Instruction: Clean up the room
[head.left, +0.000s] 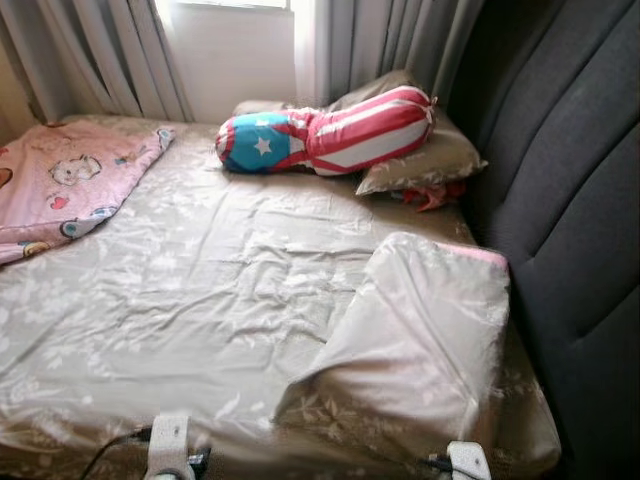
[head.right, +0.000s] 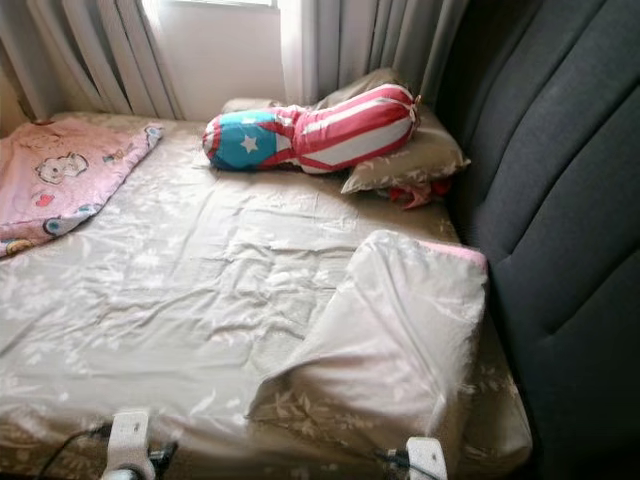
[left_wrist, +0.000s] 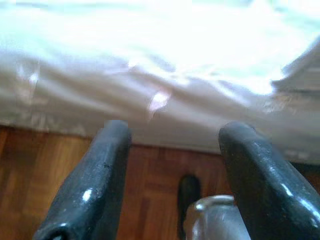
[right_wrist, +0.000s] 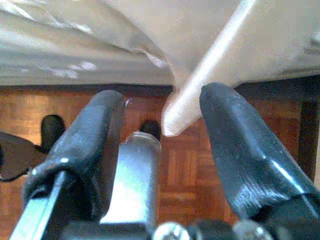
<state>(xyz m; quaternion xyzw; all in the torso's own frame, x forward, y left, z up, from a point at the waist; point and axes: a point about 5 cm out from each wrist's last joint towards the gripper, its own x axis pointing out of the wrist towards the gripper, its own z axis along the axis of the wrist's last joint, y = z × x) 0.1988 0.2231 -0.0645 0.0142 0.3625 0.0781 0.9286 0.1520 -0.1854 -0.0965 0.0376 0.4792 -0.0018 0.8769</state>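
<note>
Bed (head.left: 200, 300) with rumpled sheet, ahead of both low-held grippers. Left gripper (left_wrist: 172, 165) gapes empty at the mattress edge. Right gripper (right_wrist: 162, 130), also spread and empty, brackets a hanging corner of the pillow (head.left: 420, 340), likely the next grasp.

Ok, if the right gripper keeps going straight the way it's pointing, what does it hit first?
Probably the pillow's corner: it hangs off the bed edge just ahead of the open right gripper, though depth is unclear.
</note>
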